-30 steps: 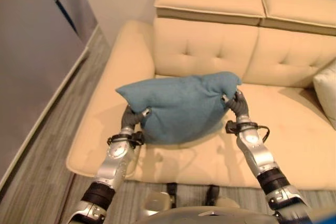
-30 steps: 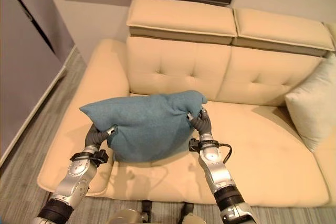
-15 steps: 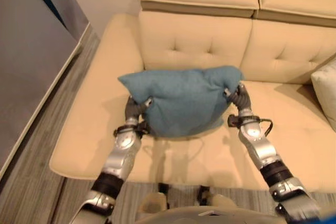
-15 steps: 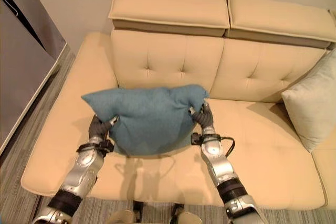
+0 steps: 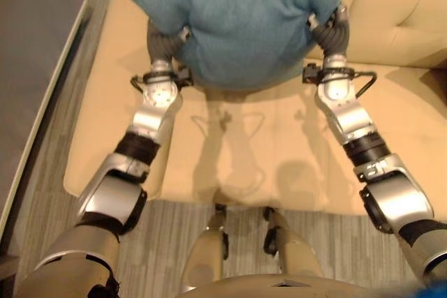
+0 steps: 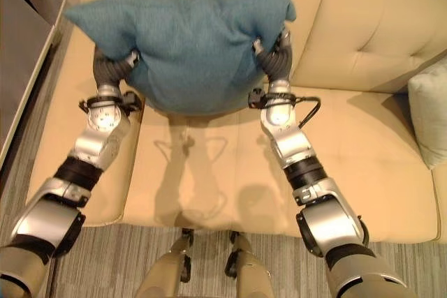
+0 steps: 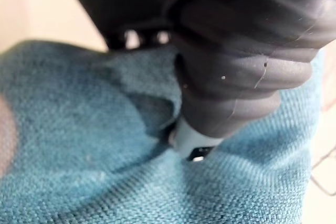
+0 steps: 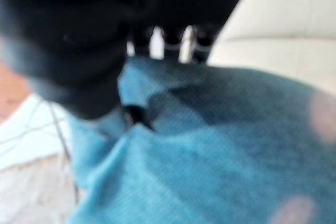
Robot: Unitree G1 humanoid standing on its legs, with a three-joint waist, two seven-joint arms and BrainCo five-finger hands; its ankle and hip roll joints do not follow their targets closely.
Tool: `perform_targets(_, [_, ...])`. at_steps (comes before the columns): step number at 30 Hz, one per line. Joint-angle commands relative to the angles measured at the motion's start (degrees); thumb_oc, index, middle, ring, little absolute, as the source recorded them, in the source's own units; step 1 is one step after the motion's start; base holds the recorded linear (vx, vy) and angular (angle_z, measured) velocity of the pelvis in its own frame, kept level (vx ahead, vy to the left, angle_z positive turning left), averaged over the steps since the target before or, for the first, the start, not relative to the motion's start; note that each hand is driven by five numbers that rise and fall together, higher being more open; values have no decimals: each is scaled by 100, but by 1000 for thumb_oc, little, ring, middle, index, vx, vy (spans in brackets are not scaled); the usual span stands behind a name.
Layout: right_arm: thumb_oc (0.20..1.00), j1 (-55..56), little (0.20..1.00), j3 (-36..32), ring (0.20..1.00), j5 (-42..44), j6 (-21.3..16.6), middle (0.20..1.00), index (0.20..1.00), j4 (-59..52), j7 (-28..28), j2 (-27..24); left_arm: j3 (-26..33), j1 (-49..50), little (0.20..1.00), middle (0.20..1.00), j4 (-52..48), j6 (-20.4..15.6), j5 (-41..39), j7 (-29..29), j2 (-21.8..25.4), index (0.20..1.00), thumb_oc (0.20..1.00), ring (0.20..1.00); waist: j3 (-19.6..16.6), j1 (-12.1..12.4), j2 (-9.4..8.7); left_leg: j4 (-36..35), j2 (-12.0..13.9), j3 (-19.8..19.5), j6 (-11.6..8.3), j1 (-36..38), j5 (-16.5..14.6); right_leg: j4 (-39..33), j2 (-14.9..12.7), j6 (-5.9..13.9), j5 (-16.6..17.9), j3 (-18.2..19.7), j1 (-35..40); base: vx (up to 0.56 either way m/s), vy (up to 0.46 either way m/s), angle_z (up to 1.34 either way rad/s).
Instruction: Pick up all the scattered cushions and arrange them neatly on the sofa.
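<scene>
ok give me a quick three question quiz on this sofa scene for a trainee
1. True or false: the blue cushion is gripped by both hands.
2. Which hand holds the cushion's edge on the side of the pale cushion: (a) left hand or (b) right hand?
3. Fill in: the blue cushion is held above the ____.

Key: 1 true; 2 b; 3 sofa.

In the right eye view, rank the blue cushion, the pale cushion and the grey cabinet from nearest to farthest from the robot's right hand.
1. Blue cushion: gripped by the right hand at its right edge, over the sofa seat.
2. Pale cushion: on the sofa at the view's right edge.
3. Grey cabinet: beyond the sofa's left end, past the left hand.
</scene>
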Motion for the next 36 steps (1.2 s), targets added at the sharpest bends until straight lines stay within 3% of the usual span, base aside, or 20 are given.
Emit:
perform_targets(1, [200, -934, 200, 281, 200, -470, -577, 200, 200, -282, -114, 19, -401, -1107, 200, 200, 17, -649, 82, -156, 112, 200, 200, 200, -59, -4, -28, 74, -71, -390, -248, 159, -489, 386, -10, 511, -558, 89, 206, 0, 0, 0])
perform_targets(16, [200, -1570, 200, 562, 200, -574, -385, 200, 200, 380, -379, -12, -656, -1972, 200, 200, 987, -532, -40, -111, 263, 200, 200, 200, 118, -119, 91, 9, -93, -499, -330, -517, -289, 549, -4, 538, -490, 135, -587, -3, 0, 2])
perform_targets(18, [200, -1776, 200, 694, 200, -663, -320, 200, 200, 749, -492, -4, -753, -2296, 1000, 1000, 1437, -459, -10, -63, 311, 1000, 1000, 1000, 71, -131, 101, 9, -116, -529, -372, -712, -231, 479, 7, 565, -409, 113, -732, -2, -18, -1])
perform_targets(20, [200, -1879, 200, 737, 200, -696, -298, 200, 200, 881, -556, -16, -798, -2439, 1000, 1000, 1599, -431, 8, -43, 327, 1000, 1000, 1000, 43, -137, 103, 9, -130, -541, -385, -780, -210, 449, 14, 573, -385, 108, -773, 1, -5, 2])
perform_targets(22, [758, -2128, 758, 849, 758, -790, -244, 758, 758, 1207, -717, -63, -866, -2694, 1000, 1000, 1865, -400, 57, 19, 437, 1000, 1000, 1000, -15, -126, 110, 9, -146, -576, -413, -935, -157, 382, 22, 590, -339, 94, -877, 2, -11, 2])
perform_targets(23, [1000, -2208, 1000, 900, 1000, -816, -207, 1000, 1000, 1317, -765, -89, -889, -2779, 1000, 1000, 1955, -383, 44, 15, 507, 1000, 1000, 1000, -39, -108, 122, 9, -163, -596, -421, -993, -139, 360, 29, 597, -317, 81, -918, 0, 0, 0])
perform_targets(30, [1000, -2686, 1000, 1226, 1000, -767, -61, 1000, 1000, 2145, -850, -473, -1279, -3148, 1000, 1000, 2745, -172, 221, -260, 1332, 1000, 1000, 1000, -381, 28, 127, 9, -228, -622, -460, -1238, -80, 57, 108, 665, -171, 116, -1058, 20, 0, -2])
perform_targets(36, [1000, -2863, 1000, 1295, 1000, -723, 81, 1000, 1000, 2610, -1005, -762, -1149, -3160, 1000, 1000, 3048, -128, 112, -190, 1577, 1000, 1000, 1000, -546, 103, 124, 9, -246, -685, -456, -1263, -84, 26, 117, 659, -191, 117, -1072, 4, -3, -1])
